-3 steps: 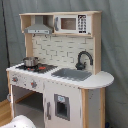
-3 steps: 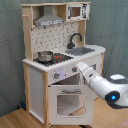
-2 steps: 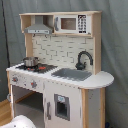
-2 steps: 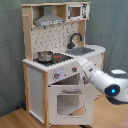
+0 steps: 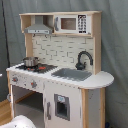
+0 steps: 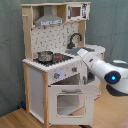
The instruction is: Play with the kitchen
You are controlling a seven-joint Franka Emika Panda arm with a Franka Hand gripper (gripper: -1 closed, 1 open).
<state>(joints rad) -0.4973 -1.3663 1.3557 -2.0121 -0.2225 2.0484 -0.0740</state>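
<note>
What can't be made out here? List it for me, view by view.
- Gripper: in the second exterior view the arm reaches toward the kitchen, and its own body hides its tip. In the first exterior view only a white piece at the bottom edge shows.
- Sink basin: in the second exterior view the arm covers part of it.
- Pot contents: rim and viewing angle hide the inside in both exterior views.
- Knob markings: too small to read.
</note>
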